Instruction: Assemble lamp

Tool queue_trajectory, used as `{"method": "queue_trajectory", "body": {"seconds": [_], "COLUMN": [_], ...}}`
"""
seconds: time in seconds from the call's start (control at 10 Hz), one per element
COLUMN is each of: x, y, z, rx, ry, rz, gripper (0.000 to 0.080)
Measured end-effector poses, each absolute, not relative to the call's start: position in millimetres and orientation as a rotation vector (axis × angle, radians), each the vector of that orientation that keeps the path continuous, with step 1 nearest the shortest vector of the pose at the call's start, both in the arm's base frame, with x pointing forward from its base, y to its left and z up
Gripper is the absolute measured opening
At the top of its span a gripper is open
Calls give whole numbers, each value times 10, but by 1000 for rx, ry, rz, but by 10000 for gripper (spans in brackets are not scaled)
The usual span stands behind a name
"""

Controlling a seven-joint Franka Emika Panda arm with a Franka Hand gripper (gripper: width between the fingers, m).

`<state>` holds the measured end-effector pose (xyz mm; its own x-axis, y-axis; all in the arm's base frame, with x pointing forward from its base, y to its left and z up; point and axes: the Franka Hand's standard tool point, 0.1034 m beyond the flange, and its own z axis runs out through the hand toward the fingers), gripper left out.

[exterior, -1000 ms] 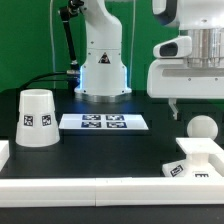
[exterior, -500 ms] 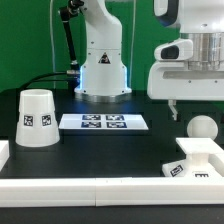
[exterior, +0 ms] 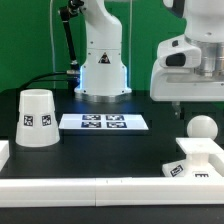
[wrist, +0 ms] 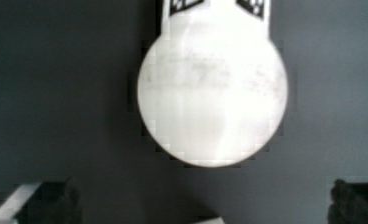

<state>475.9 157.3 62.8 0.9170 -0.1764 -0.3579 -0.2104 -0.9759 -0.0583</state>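
Exterior view, nearest you first: a white rail [exterior: 90, 186] runs along the table's front edge, probably there to brace parts against. Just behind it, on the exterior view's right, sits the low square lamp base [exterior: 200, 155] with a tag on its front face. It looks parked near the arm's working side so later steps stay short.

The bulb [exterior: 203, 128] shows its round head just past the base. You cannot tell from here whether the two touch. In the wrist view the bulb [wrist: 207, 95] lies lengthwise on the dark table, its tagged neck pointing away from the camera. The gripper [wrist: 202, 203] hangs above it, released, with one dark finger [wrist: 48, 203] wide to either side and nothing held. That straddle suggests you are lining up a grasp across the bulb's width.

Farther back and well apart, on the exterior view's left, the shade [exterior: 38, 117] stands upright on its wide end, untouched. The marker board [exterior: 104, 122] lies flat behind it, and the arm's pedestal [exterior: 100, 75] stands beyond.
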Motion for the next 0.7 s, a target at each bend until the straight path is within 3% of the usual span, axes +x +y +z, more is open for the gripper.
{"method": "queue_trajectory", "body": {"seconds": [0.7], "x": [4659], "y": [1589], "z": [518], "rx": [-2834], "ry": [289], "rz": [1125], "gripper": [698]}}
